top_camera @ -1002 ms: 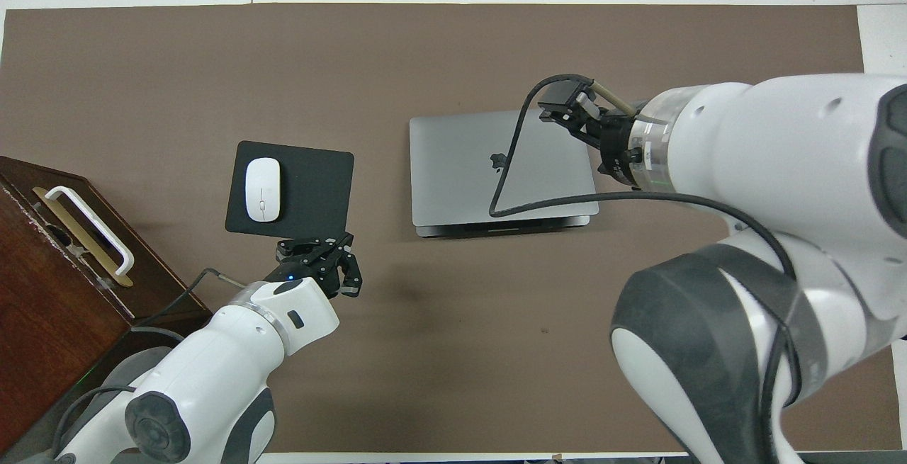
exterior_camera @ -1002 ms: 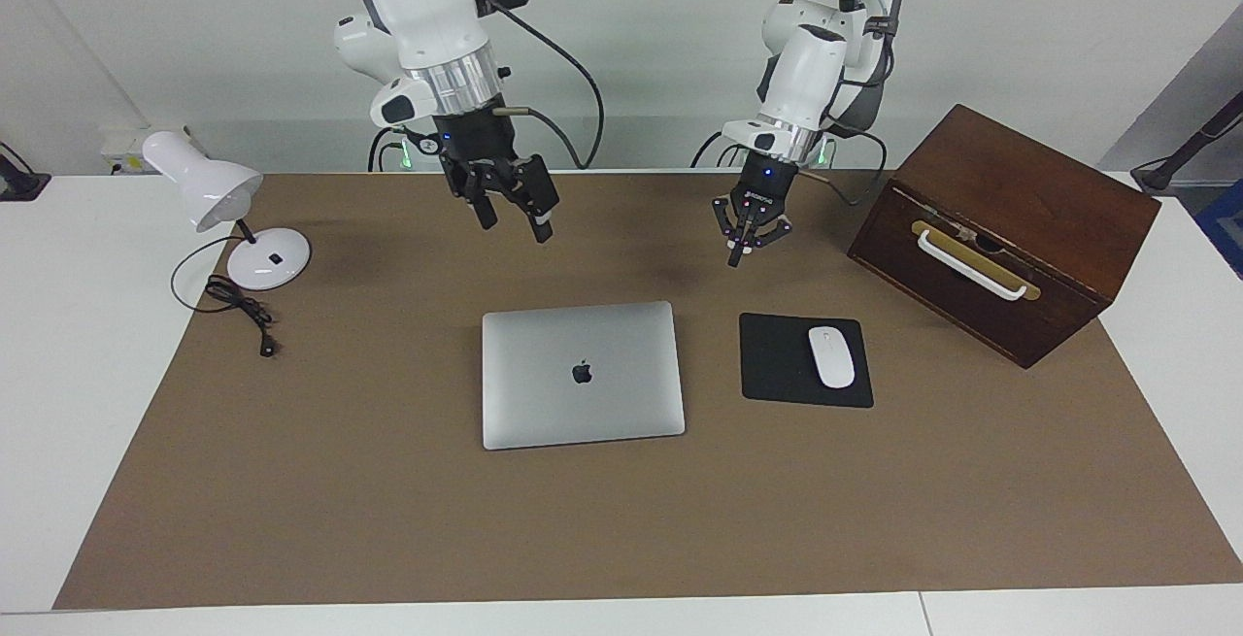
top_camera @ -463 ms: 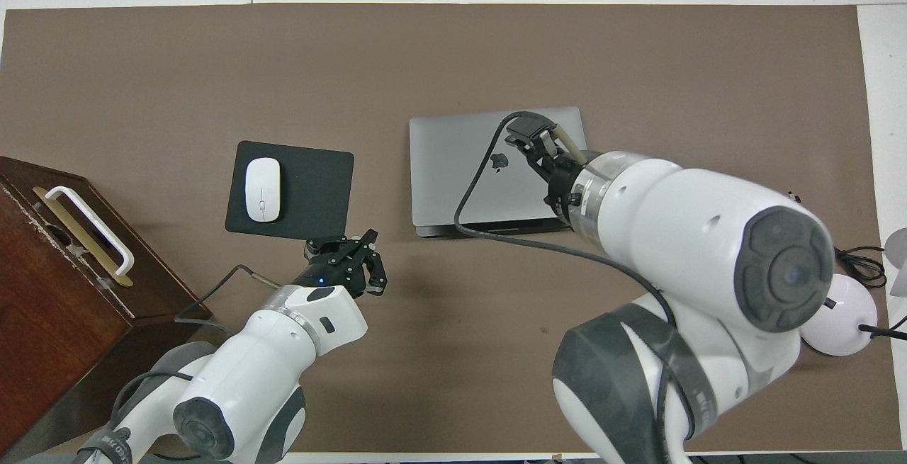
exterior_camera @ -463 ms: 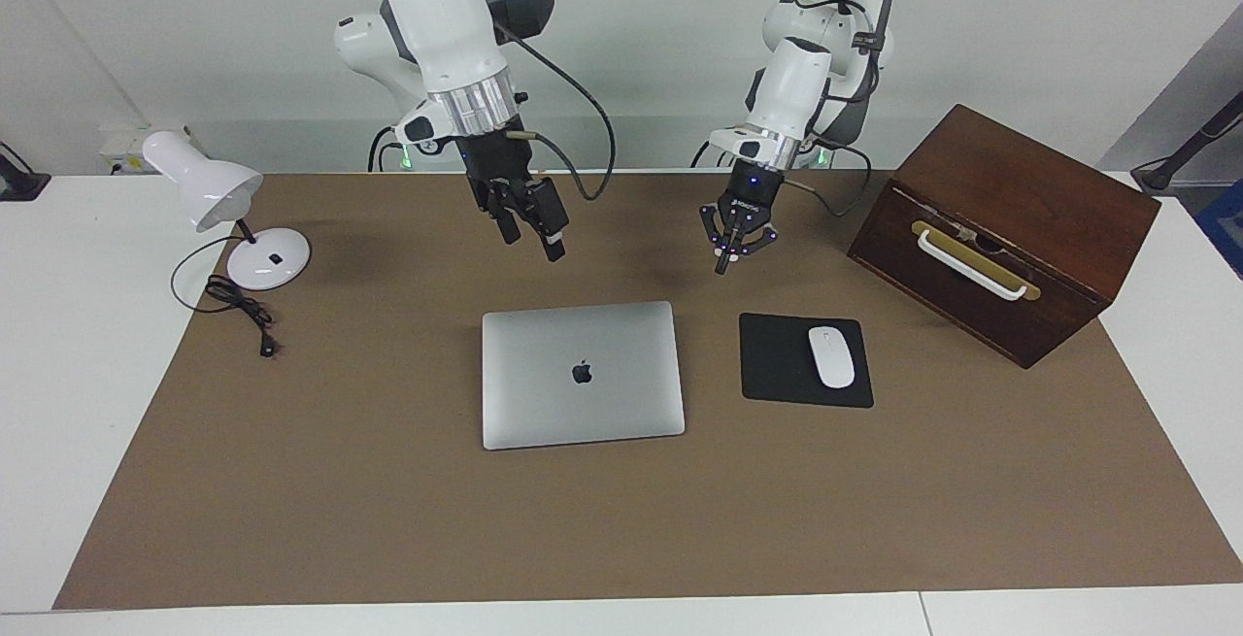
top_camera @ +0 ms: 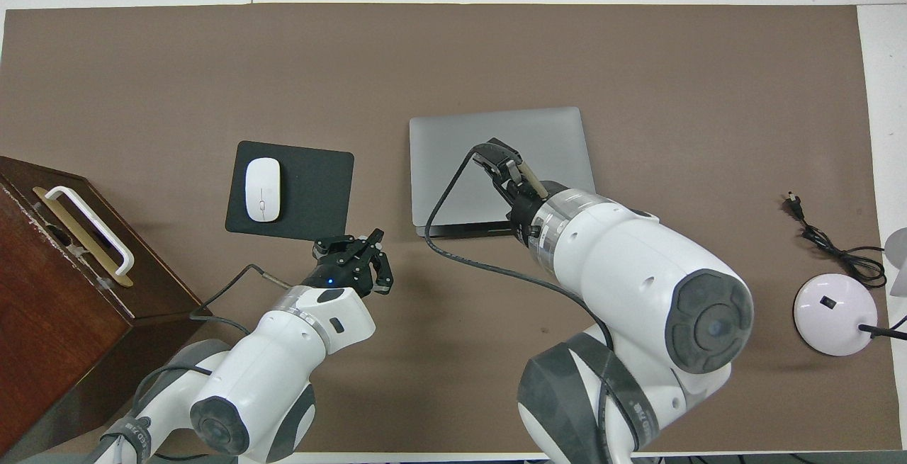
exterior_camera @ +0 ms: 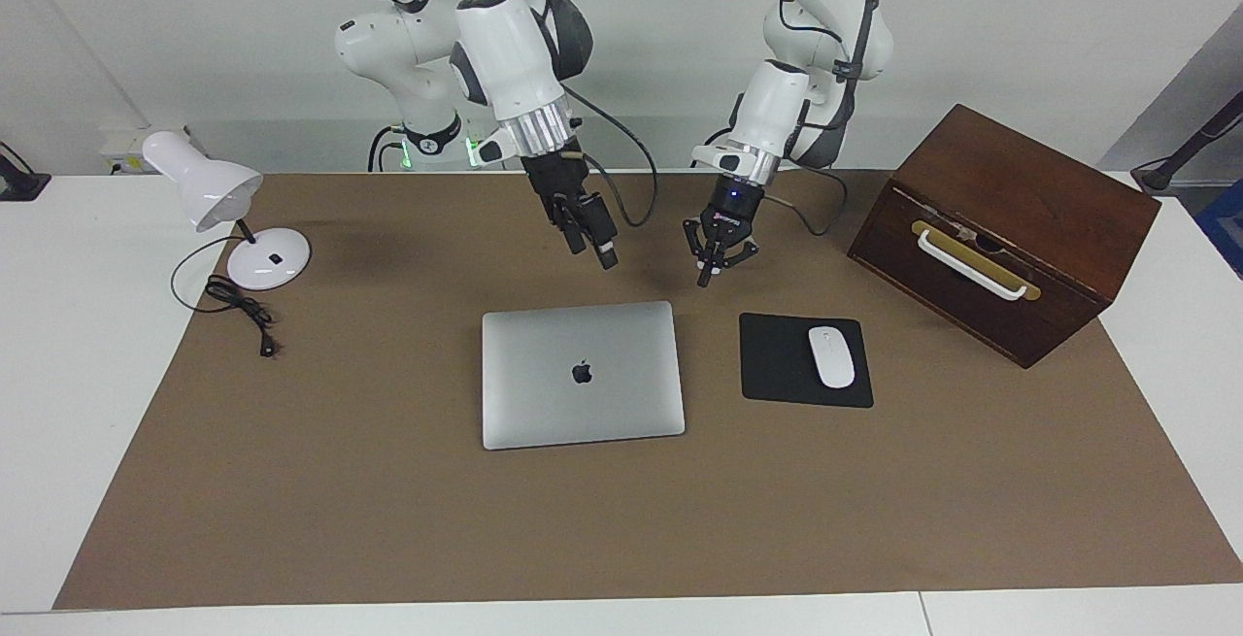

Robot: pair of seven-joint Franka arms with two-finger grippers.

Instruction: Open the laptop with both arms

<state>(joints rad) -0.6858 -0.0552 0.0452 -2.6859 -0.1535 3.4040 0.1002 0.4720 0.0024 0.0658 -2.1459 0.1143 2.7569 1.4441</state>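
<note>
One lid logo hidden overhead by right gripper [top_camera: 496,159]; laptop [exterior_camera: 583,374] shut.

One laptop [exterior_camera: 583,374], one black mouse pad [exterior_camera: 777,364] carrying one white mouse [exterior_camera: 831,356], one wooden box [exterior_camera: 1010,228] at the tabletop's left-arm end, one white desk lamp [exterior_camera: 228,209] at the right-arm end, and two robot arms: left arm [exterior_camera: 777,102], right arm [exterior_camera: 505,53].

Silver-grey laptop [exterior_camera: 583,374] with dark logo; black mouse pad [exterior_camera: 777,360]; white mouse [exterior_camera: 831,356]; brown mat [exterior_camera: 388,519]; dark-brown wooden box [exterior_camera: 1010,218].
</note>
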